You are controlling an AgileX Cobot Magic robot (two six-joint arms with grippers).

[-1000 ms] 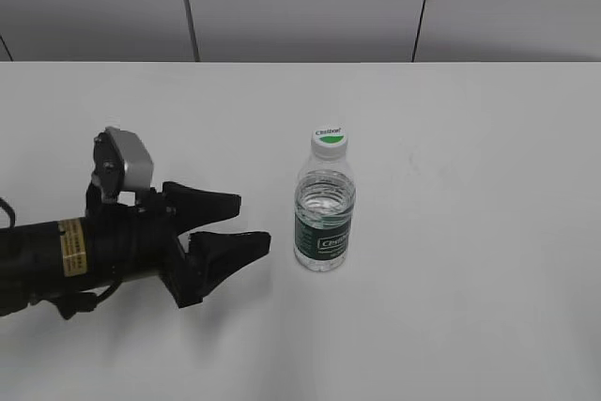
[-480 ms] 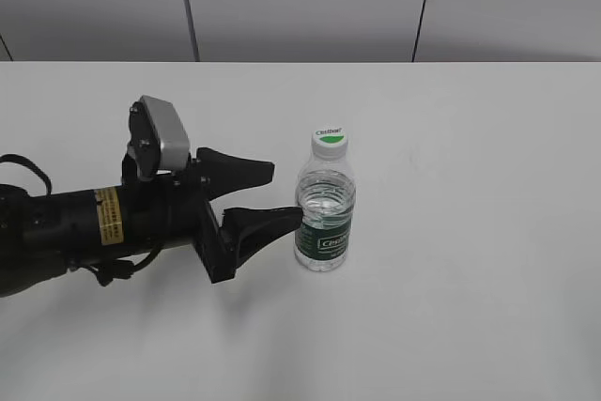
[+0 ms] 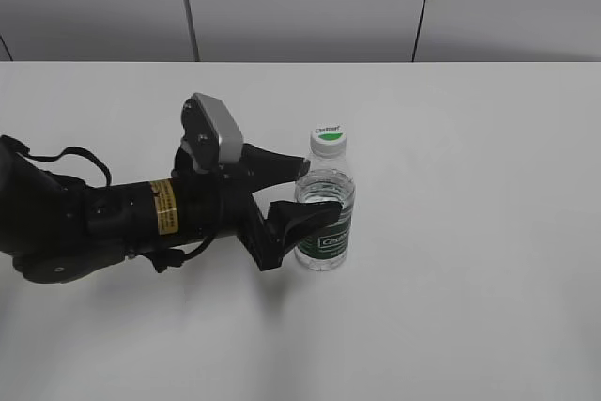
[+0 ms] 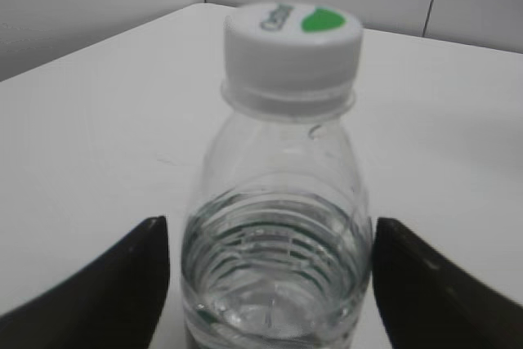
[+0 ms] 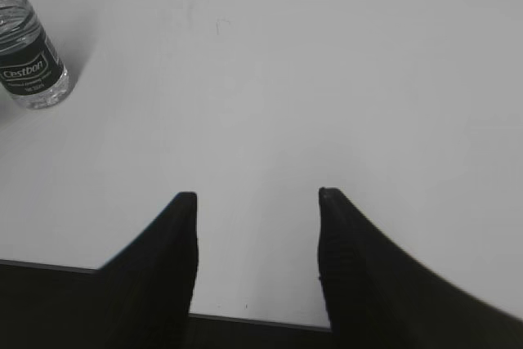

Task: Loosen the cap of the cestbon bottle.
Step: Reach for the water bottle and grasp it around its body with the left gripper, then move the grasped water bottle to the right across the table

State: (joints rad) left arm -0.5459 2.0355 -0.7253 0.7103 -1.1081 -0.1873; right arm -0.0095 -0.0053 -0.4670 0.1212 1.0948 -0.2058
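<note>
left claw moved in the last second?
Yes. In the exterior view the left claw has travelled right across the white table, from well apart to straddling the small clear plastic water bottle, which stayed put. Jaws open.

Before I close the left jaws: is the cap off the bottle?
No, the white cap sits on the bottle neck.

The bottle (image 3: 325, 211) stands upright on the white tabletop (image 3: 470, 232), its white cap (image 3: 328, 142) on. The left gripper (image 3: 315, 190), spread wide, straddles the bottle's body, one finger (image 3: 305, 218) across its label.
</note>
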